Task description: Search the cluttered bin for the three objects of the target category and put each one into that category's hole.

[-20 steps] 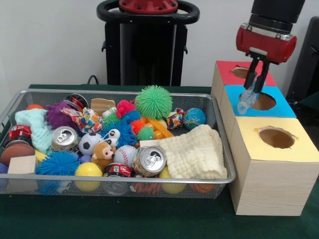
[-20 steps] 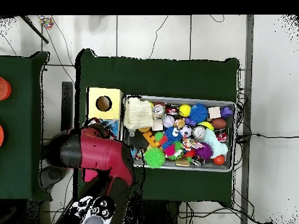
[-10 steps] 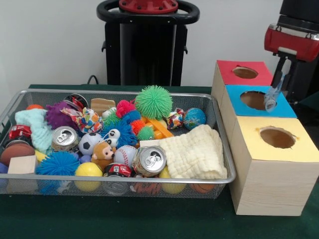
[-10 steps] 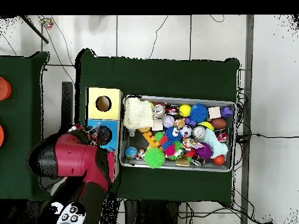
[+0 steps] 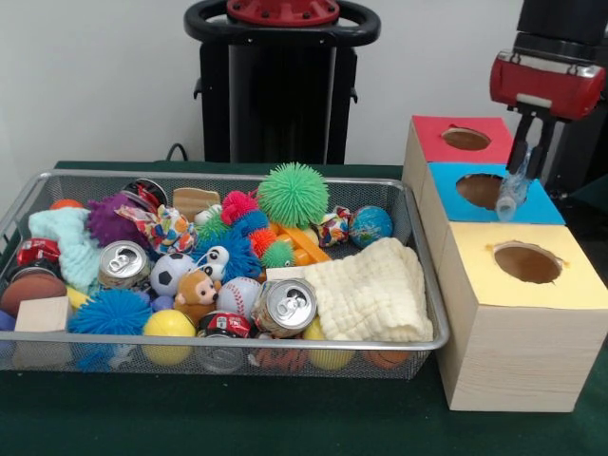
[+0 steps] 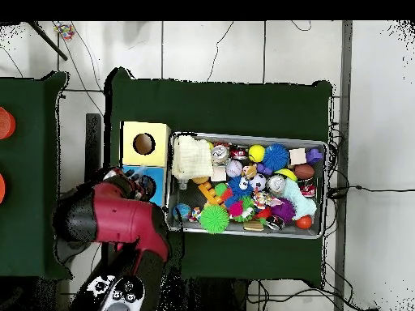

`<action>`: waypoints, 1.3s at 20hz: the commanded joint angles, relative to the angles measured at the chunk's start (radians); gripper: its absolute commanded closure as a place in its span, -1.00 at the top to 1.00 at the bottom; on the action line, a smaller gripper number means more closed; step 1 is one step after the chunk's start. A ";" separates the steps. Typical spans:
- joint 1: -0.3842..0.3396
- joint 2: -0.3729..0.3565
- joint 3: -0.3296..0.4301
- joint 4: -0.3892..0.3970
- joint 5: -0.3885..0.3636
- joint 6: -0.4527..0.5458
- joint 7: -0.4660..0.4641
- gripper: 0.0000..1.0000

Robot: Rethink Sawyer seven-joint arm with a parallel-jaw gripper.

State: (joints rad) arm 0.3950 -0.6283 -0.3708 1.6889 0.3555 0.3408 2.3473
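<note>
In the middle of the dark green worktop (image 5: pixel 285 423), the silver wire-mesh bin (image 5: pixel 429 313) is still packed: an upright silver drinks can (image 5: pixel 285 306) at six o'clock, a folded cream waffle-weave cloth (image 5: pixel 372 290) at four o'clock and a spiky green rubber ball (image 5: pixel 293 194) at twelve o'clock. To the bin's three o'clock runs a row of wooden boxes: the yellow-topped box (image 5: pixel 522 313) nearest, then the blue-topped box (image 5: pixel 489 195), then the red-topped box (image 5: pixel 464 141). The red and black arm's pincer (image 5: pixel 518 180) is clamped on a small clear plastic bottle (image 5: pixel 509 196), hanging above the blue box's round hole (image 5: pixel 482 190), toward its three o'clock rim. The delivery step appears in hand; the next move would call for centring the bottle over the hole before letting go.
</note>
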 commanded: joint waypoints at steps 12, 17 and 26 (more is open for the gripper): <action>-0.188 -0.038 0.194 0.218 -0.066 -0.165 0.076 -1.00; -0.153 -0.022 0.152 0.191 -0.057 -0.123 0.086 -1.00; -0.045 0.041 0.056 0.122 -0.019 -0.075 0.145 1.00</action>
State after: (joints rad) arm 0.3112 -0.6723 -0.3217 1.8063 0.3545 0.2059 2.3473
